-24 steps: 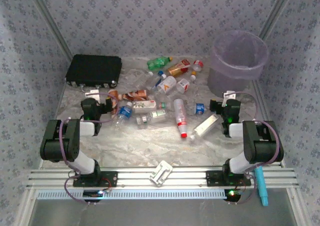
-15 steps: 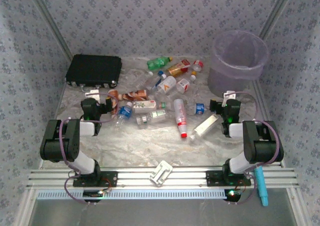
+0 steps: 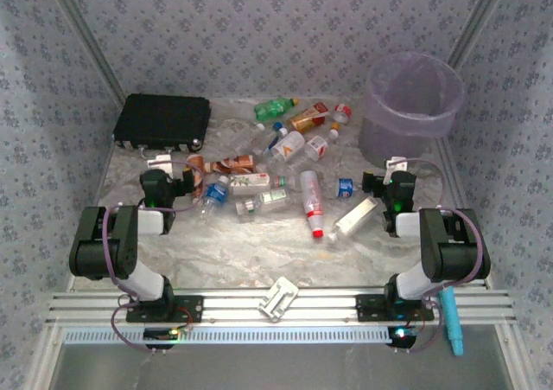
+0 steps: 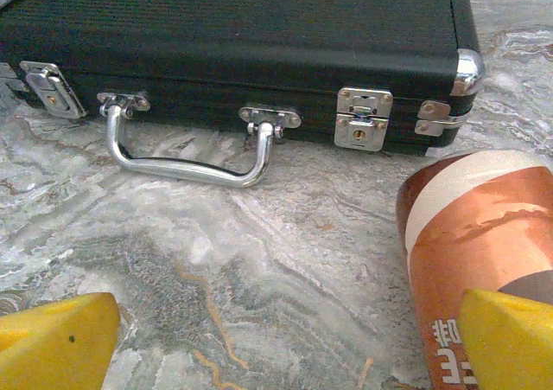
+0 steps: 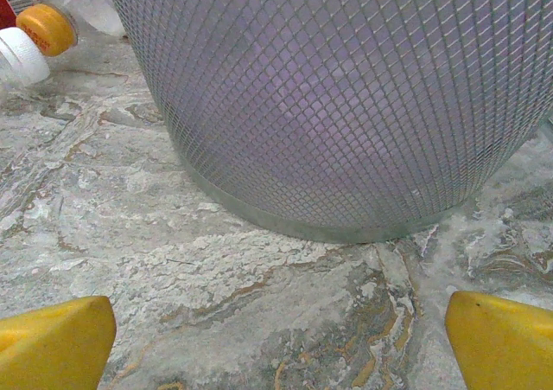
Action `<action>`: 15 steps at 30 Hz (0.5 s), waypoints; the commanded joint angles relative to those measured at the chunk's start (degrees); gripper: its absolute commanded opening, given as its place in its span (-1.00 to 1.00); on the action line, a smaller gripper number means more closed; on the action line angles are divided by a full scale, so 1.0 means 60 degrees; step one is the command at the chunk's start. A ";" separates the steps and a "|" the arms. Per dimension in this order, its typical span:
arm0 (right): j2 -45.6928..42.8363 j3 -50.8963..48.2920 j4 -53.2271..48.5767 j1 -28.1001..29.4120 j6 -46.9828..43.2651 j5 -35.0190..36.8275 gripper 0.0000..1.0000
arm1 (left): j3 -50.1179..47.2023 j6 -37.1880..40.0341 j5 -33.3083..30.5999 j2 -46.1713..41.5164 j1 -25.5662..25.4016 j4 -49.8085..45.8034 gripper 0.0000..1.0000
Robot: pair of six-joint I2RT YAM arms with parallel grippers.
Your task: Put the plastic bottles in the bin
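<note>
Light bright, even, diffuse; shadows faint. Top view soft, low-detail: plastic bottles (image 3: 309, 193) at centre smeared, labels unreadable. Left wrist view sharp; glare on black case (image 4: 259, 27) chrome corner at 2 o'clock, highlights along handle (image 4: 186, 167). Right wrist view crisp; thin shadow under bin (image 5: 346, 87) base.

White characters, too cropped to read, mark the brown-labelled bottle (image 4: 484, 234).

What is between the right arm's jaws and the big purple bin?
Just bare marbled tabletop lies between the right gripper and the bin. The right wrist view shows it.
</note>
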 commanded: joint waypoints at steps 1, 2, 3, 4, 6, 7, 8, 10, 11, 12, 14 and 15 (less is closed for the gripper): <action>0.0053 0.0200 -0.0007 -0.0058 0.0014 -0.0114 1.00 | 0.0051 -0.0097 0.0389 -0.0050 0.0127 0.0134 1.00; 0.0057 0.0203 0.0005 -0.0068 0.0012 -0.0111 1.00 | 0.0059 -0.0110 0.0398 -0.0061 0.0139 0.0125 1.00; 0.0039 0.0166 0.0048 -0.0066 0.0012 -0.0131 1.00 | 0.0046 -0.0097 0.0398 -0.0058 0.0144 0.0157 1.00; -0.0036 0.0164 0.0017 -0.0058 0.0057 -0.0017 1.00 | 0.0050 -0.0061 0.0455 -0.0072 0.0134 0.0149 1.00; -0.0406 0.0442 -0.0741 -0.0152 0.0279 0.0204 1.00 | 0.0324 -0.0028 0.0532 -0.0325 0.0116 -0.0523 1.00; -0.0604 0.0602 -0.1209 -0.0181 0.0300 0.0251 1.00 | 0.0522 0.0025 0.0499 -0.0631 0.0080 -0.1142 1.00; -0.0793 0.0729 -0.1595 -0.0142 0.0298 0.0386 0.99 | 0.0689 0.0068 0.0311 -0.0923 -0.0008 -0.1668 1.00; -0.1412 0.0981 -0.2676 0.0035 0.0503 0.0954 0.99 | 0.1017 0.0141 -0.0344 -0.1705 -0.0347 -0.2802 1.00; -0.1735 0.1144 -0.3357 0.0134 0.0704 0.1265 1.00 | 0.1186 0.0117 -0.0599 -0.2058 -0.0526 -0.3367 1.00; -0.2167 0.1437 -0.4448 0.0260 0.1134 0.1691 0.99 | 0.1425 -0.0012 -0.0887 -0.2502 -0.0761 -0.4120 1.00; -0.2938 0.2251 -0.7158 0.0630 0.2121 0.2632 0.99 | 0.2012 -0.0588 -0.1211 -0.3221 -0.1167 -0.5759 1.00; -0.3259 0.2714 -0.8572 0.0853 0.2561 0.3010 0.99 | 0.2392 -0.1067 -0.1134 -0.3537 -0.1321 -0.6716 1.00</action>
